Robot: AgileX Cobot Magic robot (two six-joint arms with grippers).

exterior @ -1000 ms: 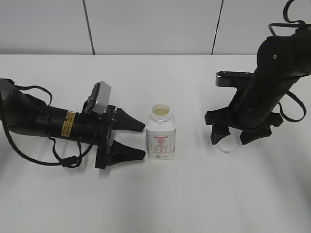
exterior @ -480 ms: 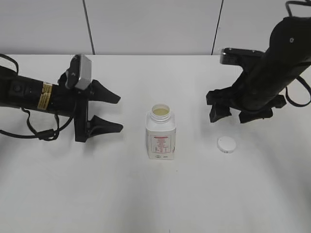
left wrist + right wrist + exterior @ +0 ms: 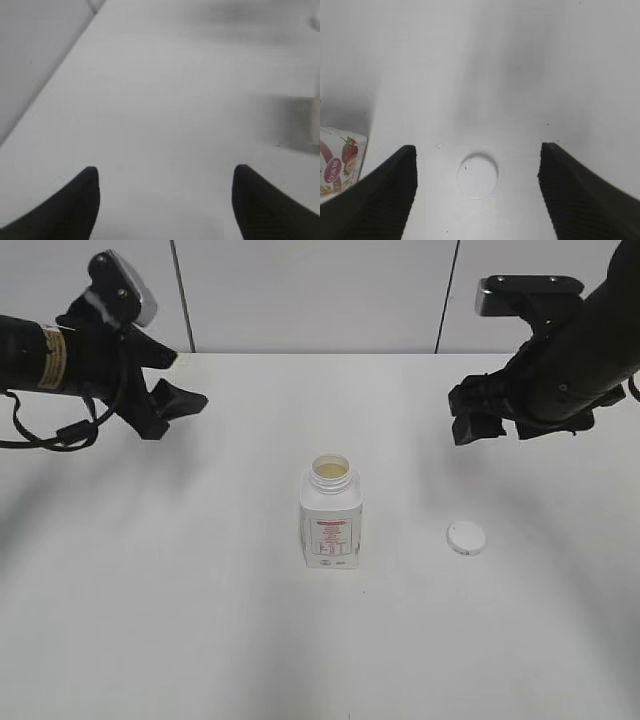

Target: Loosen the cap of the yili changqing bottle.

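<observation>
- White worktop (image 3: 200,640) carries the yili changqing bottle (image 3: 330,515), which stands upright near the middle, well clear of every edge.
- Bottle neck is uncovered (pale contents show inside the round opening); red print faces the near edge.
- Cap (image 3: 466,537) lies flat on the worktop, off the bottle, toward the right edge and well apart from the bottle.
- Right wrist view shows the cap (image 3: 477,176) on the worktop between the two fingers, with a corner of the bottle label (image 3: 340,160) at the left of that view.
- Right gripper (image 3: 497,422) hangs above the worktop near the far right corner; jaws spread wide, holding nothing.
- Left gripper (image 3: 172,380) is raised near the far left corner; jaws apart, holding nothing (left wrist view shows only bare worktop between them).
</observation>
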